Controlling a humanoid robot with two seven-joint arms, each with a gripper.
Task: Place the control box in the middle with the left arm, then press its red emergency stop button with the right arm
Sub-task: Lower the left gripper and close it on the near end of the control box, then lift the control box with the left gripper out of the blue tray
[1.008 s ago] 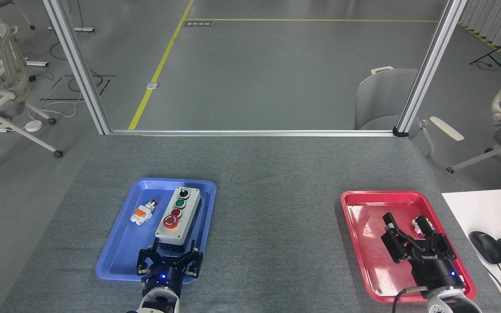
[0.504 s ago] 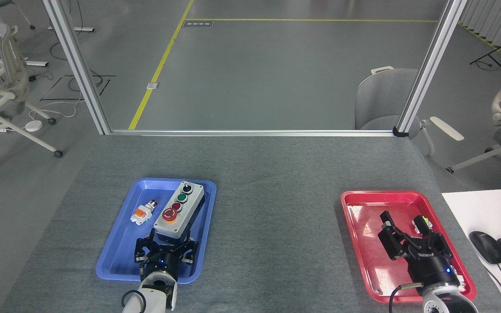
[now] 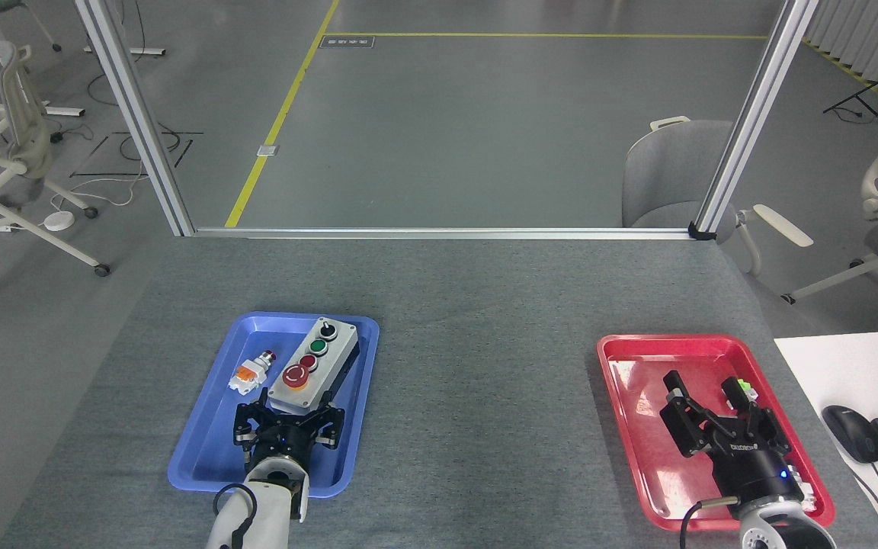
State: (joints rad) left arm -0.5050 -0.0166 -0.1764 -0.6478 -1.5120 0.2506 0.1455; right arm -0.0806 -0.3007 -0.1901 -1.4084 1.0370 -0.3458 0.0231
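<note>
Control box (image 3: pixel 312 362), grey with a black selector, a green button and the red emergency stop button (image 3: pixel 298 374) on its face, sits in the blue tray (image 3: pixel 203 450) near the left part of the tabletop (image 3: pixel 485 343), toward the tray's right edge and slanted, its top end near the tray's far right corner. Just left of it in the same tray lies a small orange and white switch part (image 3: pixel 248 374). The left gripper (image 3: pixel 289 418), at the end of the white left arm (image 3: pixel 252 518) coming up from the near edge, has its black fingers wide open at the near end of the control box; a blue light glows on its body. The middle of the tabletop lies bare. Toward the right edge, the red tray (image 3: pixel 629 427) holds a small white and green part (image 3: pixel 738 390), and over that tray hangs the right gripper (image 3: pixel 706 396), lettered in white, with its fingers spread apart and nothing between them.
</note>
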